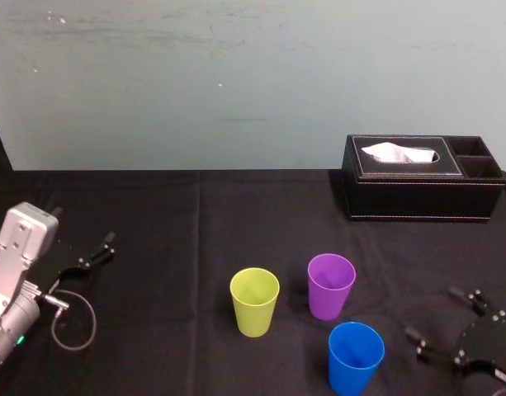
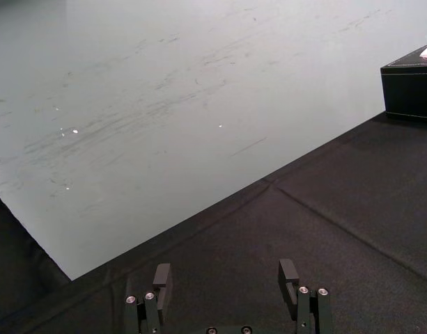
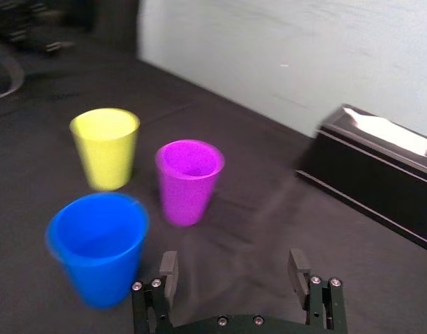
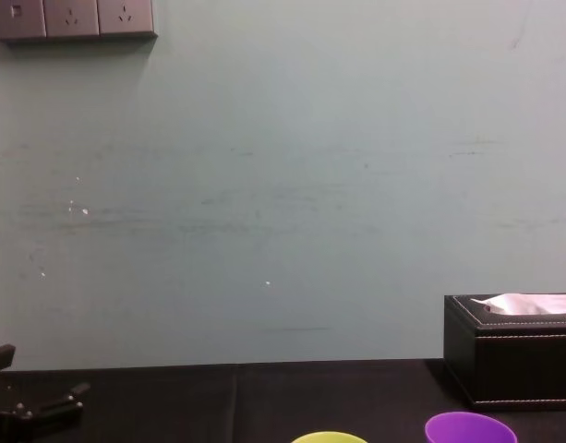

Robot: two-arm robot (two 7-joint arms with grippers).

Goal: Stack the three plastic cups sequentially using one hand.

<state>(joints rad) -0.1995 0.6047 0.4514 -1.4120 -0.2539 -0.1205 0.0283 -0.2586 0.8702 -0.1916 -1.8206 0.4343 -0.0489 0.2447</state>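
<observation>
**Head view: three cups standing singly, right gripper beside the blue one**

Head view, overall layout. Three tapered plastic cups stand upright, mouths up, on the black-clothed table (image 1: 195, 239). None is nested in another and none touches its neighbour. The yellow-green cup (image 1: 254, 301) is the leftmost. The purple cup (image 1: 331, 285) stands just to its right and slightly farther from the robot. The blue cup (image 1: 356, 357) is the nearest to the robot, in front of the purple cup and a little to its right. A black leather tissue box (image 1: 422, 177) with white tissue showing in its slot sits at the far right of the table, well apart from the cups, against the pale wall (image 1: 236, 82).

Right wrist view, working hand. The right gripper (image 3: 233, 256) hangs low over bare cloth just to the right of the blue cup. Its two black fingers are spread wide with nothing between them, and they touch no cup. From this camera the blue cup is closest, with the purple and yellow-green cups beyond it.

Left wrist view, idle arm. The left gripper (image 2: 225, 268) is at the left side of the table, well apart from all three cups. Its fingers are likewise spread and empty over plain cloth. A thin looped cable (image 1: 71, 318) lies beside this arm.

Chest view. The rims of the yellow-green and purple cups show at the lower edge.
</observation>
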